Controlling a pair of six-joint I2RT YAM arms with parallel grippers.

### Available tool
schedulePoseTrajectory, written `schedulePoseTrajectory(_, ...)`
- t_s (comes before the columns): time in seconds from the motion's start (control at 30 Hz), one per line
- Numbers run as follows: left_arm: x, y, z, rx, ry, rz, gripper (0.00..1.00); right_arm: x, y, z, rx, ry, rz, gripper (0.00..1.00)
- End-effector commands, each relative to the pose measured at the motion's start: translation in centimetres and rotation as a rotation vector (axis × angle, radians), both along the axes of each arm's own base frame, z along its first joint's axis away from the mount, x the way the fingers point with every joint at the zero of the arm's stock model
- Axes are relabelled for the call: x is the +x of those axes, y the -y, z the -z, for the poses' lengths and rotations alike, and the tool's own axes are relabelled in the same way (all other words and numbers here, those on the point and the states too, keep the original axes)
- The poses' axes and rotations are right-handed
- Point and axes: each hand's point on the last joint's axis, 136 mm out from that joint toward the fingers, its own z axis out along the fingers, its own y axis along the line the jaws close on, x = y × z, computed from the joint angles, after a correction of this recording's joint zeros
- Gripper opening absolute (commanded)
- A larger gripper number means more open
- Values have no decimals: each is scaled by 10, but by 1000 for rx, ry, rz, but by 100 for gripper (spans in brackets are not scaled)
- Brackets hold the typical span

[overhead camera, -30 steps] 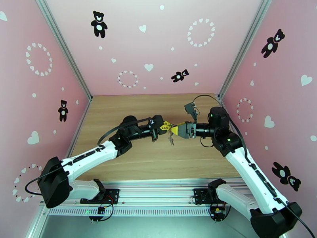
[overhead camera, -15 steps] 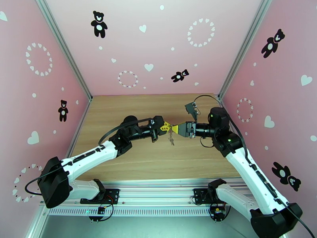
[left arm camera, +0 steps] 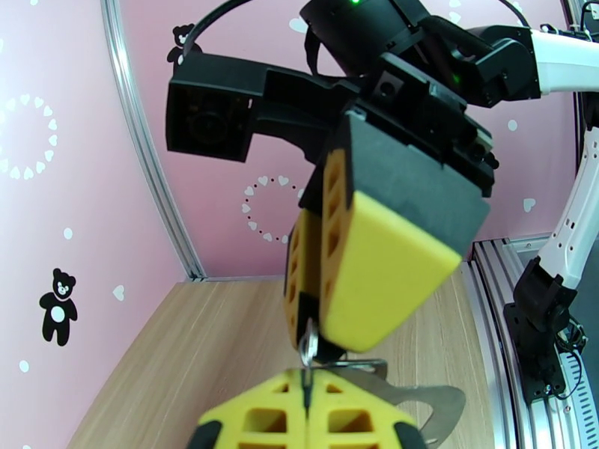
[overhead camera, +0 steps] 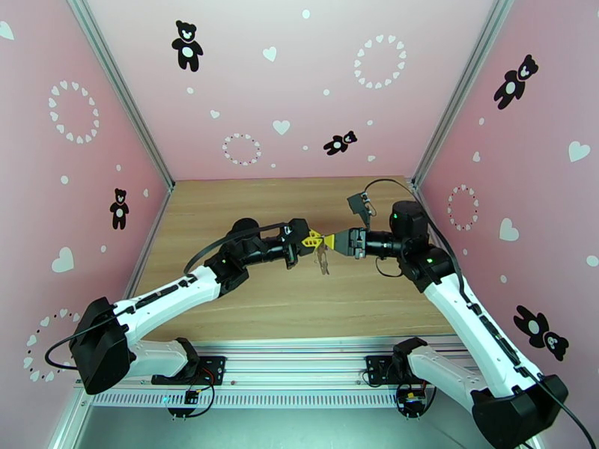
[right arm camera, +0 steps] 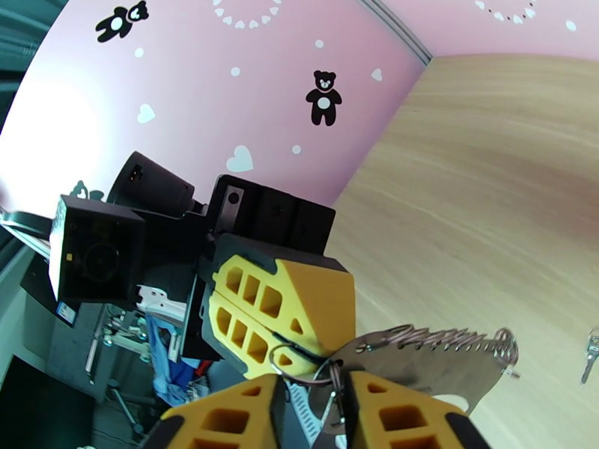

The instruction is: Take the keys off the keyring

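Where the arms are bolted, near edge: black arm bases (overhead camera: 196,368) sit side by side on a metal rail (overhead camera: 299,346); both arms reach inward over the wooden table (overhead camera: 299,308).
left gripper (overhead camera: 319,238): over mid-table, raised above the boards and pointing right; its yellow fingers are pressed together, clamping the wire of the keyring.
keyring (left arm camera: 308,352): a thin loop held in the air between the two sets of fingertips; one side is gripped by the left gripper, the other lies in the slit of the right gripper.
right gripper (overhead camera: 331,242): tip to tip with the left gripper, pointing left; the jaws are narrow, with a thin slit between them and the loop's wire in it. Whether they pinch the wire cannot be told.
keys (overhead camera: 323,262): a small dark cluster dangling just under the meeting fingertips, clear of the table; their link to the loop is too small to make out.
back wall (overhead camera: 299,84): pink, printed with black bears and white hearts.
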Motion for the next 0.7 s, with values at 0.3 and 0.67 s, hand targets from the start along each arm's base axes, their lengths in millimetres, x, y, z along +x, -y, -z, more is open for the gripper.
schedulePoseTrajectory(0.3, 1, -2, -13, 15, 26, -23, 0, 3, 6, -7, -60, 74, 48, 8)
schedulePoseTrajectory(0.67, 5, 1, -5, 77, 16, -70, 0, 5, 2, -9, -167, 157, 52, 0)
